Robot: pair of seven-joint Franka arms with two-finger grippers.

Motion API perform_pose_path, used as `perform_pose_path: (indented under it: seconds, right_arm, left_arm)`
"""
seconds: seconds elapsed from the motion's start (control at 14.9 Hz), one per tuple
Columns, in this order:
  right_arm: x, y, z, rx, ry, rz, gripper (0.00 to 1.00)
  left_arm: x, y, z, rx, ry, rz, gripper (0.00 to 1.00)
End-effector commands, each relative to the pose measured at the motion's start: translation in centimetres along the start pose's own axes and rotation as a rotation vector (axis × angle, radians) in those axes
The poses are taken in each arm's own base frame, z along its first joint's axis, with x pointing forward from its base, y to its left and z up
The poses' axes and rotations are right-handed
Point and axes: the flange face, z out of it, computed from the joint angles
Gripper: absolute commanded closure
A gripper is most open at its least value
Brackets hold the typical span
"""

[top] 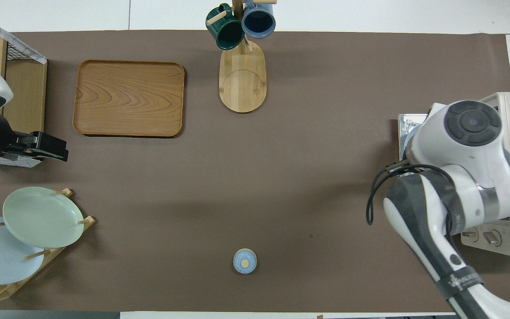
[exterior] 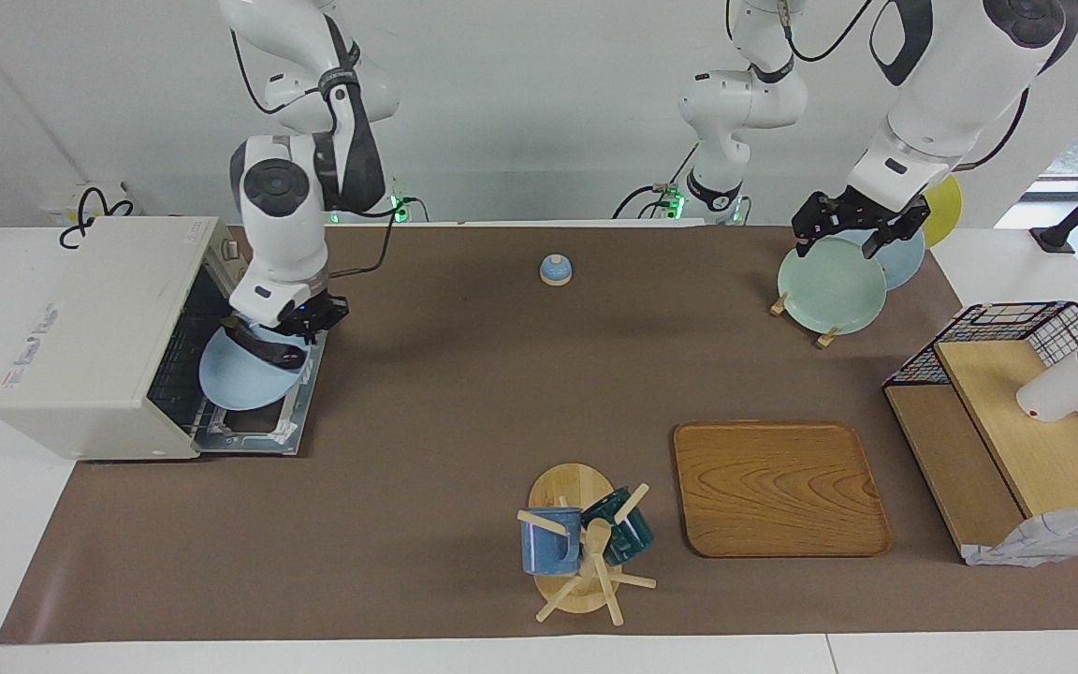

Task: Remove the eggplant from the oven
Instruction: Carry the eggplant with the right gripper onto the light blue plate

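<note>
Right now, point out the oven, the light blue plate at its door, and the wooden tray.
oven (exterior: 94, 328), facing view, on its cream top panel.
light blue plate (exterior: 235, 379), facing view, on its bare face.
wooden tray (exterior: 778, 487), facing view, on its bare floor.

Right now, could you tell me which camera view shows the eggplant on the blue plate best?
The facing view: the eggplant lies across the light blue plate, over the oven door, under the right gripper. In the overhead view the right arm hides the eggplant; only a sliver of plate rim shows.
</note>
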Motion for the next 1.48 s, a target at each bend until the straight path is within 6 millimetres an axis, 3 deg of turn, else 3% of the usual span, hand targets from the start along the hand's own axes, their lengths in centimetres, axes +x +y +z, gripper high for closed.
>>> perform_pose_path:
  seconds: [0.0, 0.27, 0.4, 0.54, 0.74, 0.81, 0.94, 1.14, 1.41]
  right_arm:
    - [2.2, -6.3, -3.3, -0.054, 0.014, -0.019, 1.00]
    - [4.6, -18.5, -4.8, -0.077, 0.045, -0.005, 1.00]
    - [7.3, -25.9, -5.7, -0.100, 0.036, 0.047, 1.00]
    - [7.8, -33.6, -6.2, -0.105, 0.063, 0.066, 1.00]
    - [9.6, -37.1, -4.9, -0.013, 0.167, 0.069, 1.00]
    - [10.1, -38.2, -3.0, -0.009, 0.152, 0.074, 1.00]
    - [10.3, -40.2, -1.6, 0.003, 0.172, 0.061, 1.00]
    - [10.7, -40.9, -0.4, 0.060, 0.239, 0.052, 1.00]
    - [10.9, -41.0, -0.1, 0.177, 0.216, 0.168, 1.00]
  left_arm:
    - [-0.5, -0.3, -0.5, -0.011, 0.001, -0.009, 0.00]
    - [-0.5, -0.3, -0.6, -0.011, 0.002, -0.009, 0.00]
    - [-0.5, -0.3, -0.6, -0.011, 0.002, -0.009, 0.00]
    - [-0.5, -0.4, -0.5, -0.009, 0.002, -0.009, 0.00]
    - [-0.5, -0.3, -0.6, -0.011, 0.002, -0.009, 0.00]
    - [-0.5, -0.4, -0.5, -0.011, 0.001, -0.011, 0.00]
    - [-0.5, -0.3, -0.6, -0.011, 0.002, -0.009, 0.00]
    - [-0.5, -0.3, -0.6, -0.011, 0.002, -0.009, 0.00]
    - [-0.5, -0.3, -0.5, -0.011, 0.002, -0.008, 0.00]
